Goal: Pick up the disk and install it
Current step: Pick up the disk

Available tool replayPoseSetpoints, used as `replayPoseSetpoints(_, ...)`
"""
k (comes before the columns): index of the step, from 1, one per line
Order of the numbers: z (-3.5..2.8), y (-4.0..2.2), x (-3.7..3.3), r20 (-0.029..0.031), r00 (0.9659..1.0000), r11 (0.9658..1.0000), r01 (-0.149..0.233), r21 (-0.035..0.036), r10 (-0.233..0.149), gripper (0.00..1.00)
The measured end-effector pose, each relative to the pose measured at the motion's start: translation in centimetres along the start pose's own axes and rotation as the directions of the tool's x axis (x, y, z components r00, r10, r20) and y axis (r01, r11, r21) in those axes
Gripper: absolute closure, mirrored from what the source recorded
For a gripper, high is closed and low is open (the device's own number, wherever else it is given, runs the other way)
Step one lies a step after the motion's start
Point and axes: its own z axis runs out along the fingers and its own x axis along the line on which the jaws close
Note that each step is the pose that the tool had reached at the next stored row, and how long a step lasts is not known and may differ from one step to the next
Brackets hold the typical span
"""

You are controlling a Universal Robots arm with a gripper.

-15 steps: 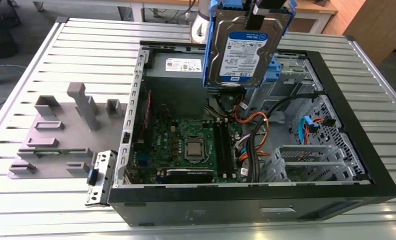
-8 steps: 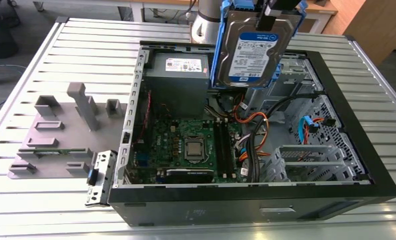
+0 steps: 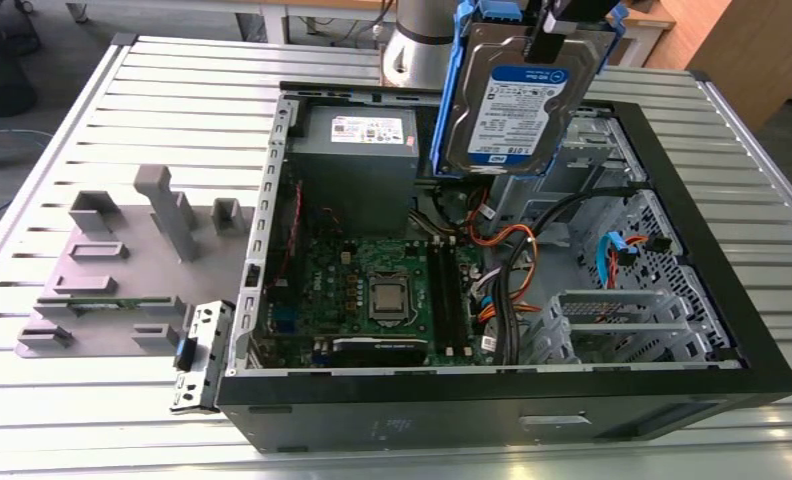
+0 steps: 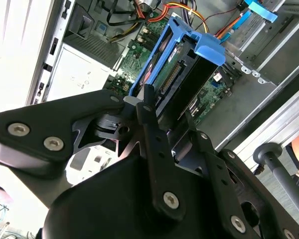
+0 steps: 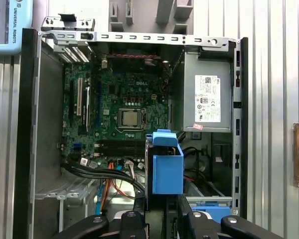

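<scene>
The disk is a silver hard drive with a blue-and-white label and blue plastic rails. It hangs upright in the air over the back of the open computer case. My gripper is shut on its upper end. In the second wrist view the disk runs edge-on away from my gripper, connector side showing. In the first wrist view the disk's blue rail sticks out past my gripper, above the case's interior.
Inside the case lie the motherboard, a grey power-supply box, orange and black cables and a metal drive cage. Grey fixture blocks stand on the slatted table at the exterior view's left.
</scene>
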Motion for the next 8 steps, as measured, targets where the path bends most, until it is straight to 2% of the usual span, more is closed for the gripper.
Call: replayPoseSetpoints(8, 0.00, -0.01, 0.13, -0.0001, 1.0000, 1.0000, 0.000, 0.0000, 0.000, 0.65)
